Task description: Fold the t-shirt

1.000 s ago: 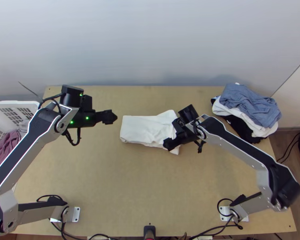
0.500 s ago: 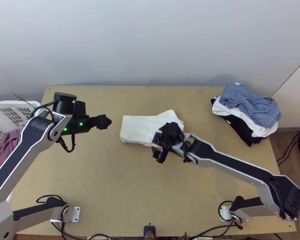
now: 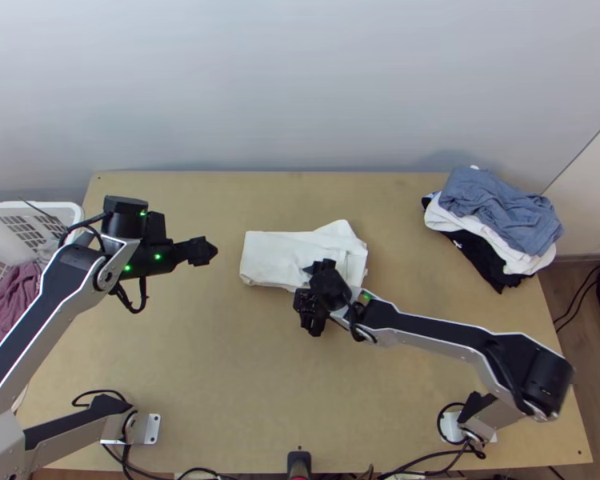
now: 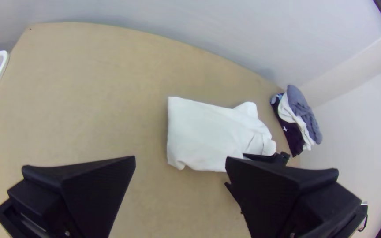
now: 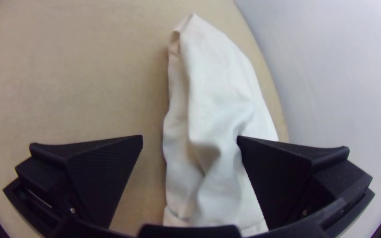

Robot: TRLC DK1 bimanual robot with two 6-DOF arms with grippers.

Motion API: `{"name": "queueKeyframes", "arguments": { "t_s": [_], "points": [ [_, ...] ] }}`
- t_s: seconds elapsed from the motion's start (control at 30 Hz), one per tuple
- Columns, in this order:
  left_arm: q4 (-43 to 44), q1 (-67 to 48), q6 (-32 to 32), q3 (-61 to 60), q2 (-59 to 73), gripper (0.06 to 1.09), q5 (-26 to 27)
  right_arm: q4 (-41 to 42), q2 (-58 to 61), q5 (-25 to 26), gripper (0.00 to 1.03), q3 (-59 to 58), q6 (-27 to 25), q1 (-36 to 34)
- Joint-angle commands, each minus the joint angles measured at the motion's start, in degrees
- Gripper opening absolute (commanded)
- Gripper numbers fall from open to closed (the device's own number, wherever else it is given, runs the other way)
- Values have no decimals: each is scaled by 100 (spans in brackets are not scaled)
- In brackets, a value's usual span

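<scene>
Left tool: the left tool (image 3: 210,250) is held tilted down over the table (image 3: 220,384), pointing across at the t-shirt; fingers apart, nothing between them.
Right tool: the right tool (image 3: 310,298) is at the t-shirt's near edge; fingers well parted, one over bare wood, the other at the cloth; contact cannot be determined.
T-shirt: the white t-shirt (image 3: 280,252) lies in a folded bundle, right of the left tool and partly below the right one; one corner juts out on the far side, with loose creases by the right tool.
Hidden: part of the near edge is covered by the right tool from above; the left arm's elbow and the basket (image 3: 40,210) are cut off at the top view's border.
Clothes pile: the clothes pile (image 3: 500,212) sits beyond the right tool, to its right, by the table's edge.
Clearance: bare wood in front of the left tool; narrow gap from left tool to cloth.
</scene>
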Motion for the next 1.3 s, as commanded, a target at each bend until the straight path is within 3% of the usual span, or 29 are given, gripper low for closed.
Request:
{"name": "queueKeyframes", "arguments": {
  "t_s": [0.0, 0.13, 0.4, 0.57, 0.6, 0.63, 0.7, 0.73, 1.0, 1.27],
  "points": [
    [41, 79, 29, -136, -96, 105, 2, 631, 602, 220, 99, -15, -348, 30],
    [50, 96, 38, -189, -131, 105, 2, 1009, 910, 528, 99, 20, -567, 12],
    [76, 96, 11, -207, -131, 105, 2, 1123, 1305, 791, 97, 424, -383, -111],
    [76, 96, 11, -198, -131, 105, 2, 912, 1446, 809, 82, 697, -189, -278],
    [76, 96, 11, -198, -131, 105, 2, 781, 1472, 809, 74, 767, -110, -322],
    [76, 96, 11, -189, -131, 105, 2, 666, 1499, 809, 58, 828, -84, -357],
    [76, 105, 11, -189, -148, 105, 2, 324, 1534, 774, 15, 1022, -75, -418],
    [76, 105, 11, -189, -157, 105, 2, -37, 1569, 721, 2, 1197, -22, -454],
    [76, 96, 20, -136, -140, 105, 2, -591, 1006, 616, 3, 1716, 637, -621],
    [59, 52, 11, 66, -78, 105, 2, -854, 92, 598, 3, 1936, 874, -946]
  ]
}}
